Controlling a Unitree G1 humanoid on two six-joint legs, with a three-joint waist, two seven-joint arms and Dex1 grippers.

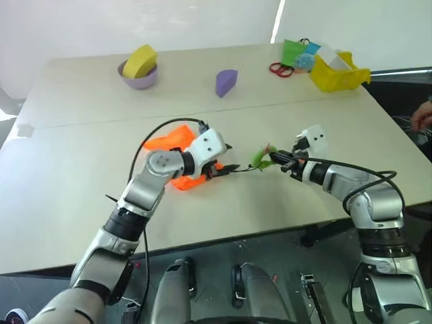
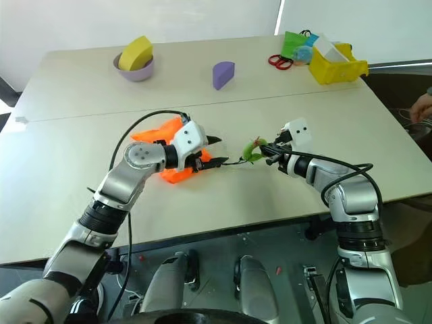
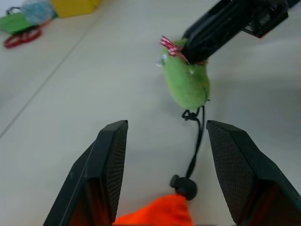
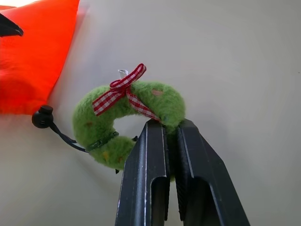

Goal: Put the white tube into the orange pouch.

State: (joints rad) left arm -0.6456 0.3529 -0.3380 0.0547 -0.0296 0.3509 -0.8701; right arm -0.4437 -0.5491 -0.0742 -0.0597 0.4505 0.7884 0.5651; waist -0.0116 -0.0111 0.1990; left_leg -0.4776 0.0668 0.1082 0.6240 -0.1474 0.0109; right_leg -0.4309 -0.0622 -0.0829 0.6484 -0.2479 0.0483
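The orange pouch [image 1: 172,143] lies on the table in front of my left arm. Its dark cord [image 3: 195,146] runs from a black stopper [image 3: 184,186] to a fuzzy green ring [image 4: 89,117] with a red checked bow. My right gripper [image 4: 167,126] is shut on that ring, holding it just above the table. At the pouch's cord end my left gripper [image 3: 167,127] stands open, with the orange corner and the stopper between its fingers and touching neither. The white tube is hidden.
At the back stand a purple bowl [image 1: 138,79] with a yellow piece in it, a purple block [image 1: 226,82], red scissors [image 1: 280,69], a small green bag [image 1: 293,52] and a yellow bin [image 1: 337,73]. A person's hand [image 1: 424,116] shows at the right edge.
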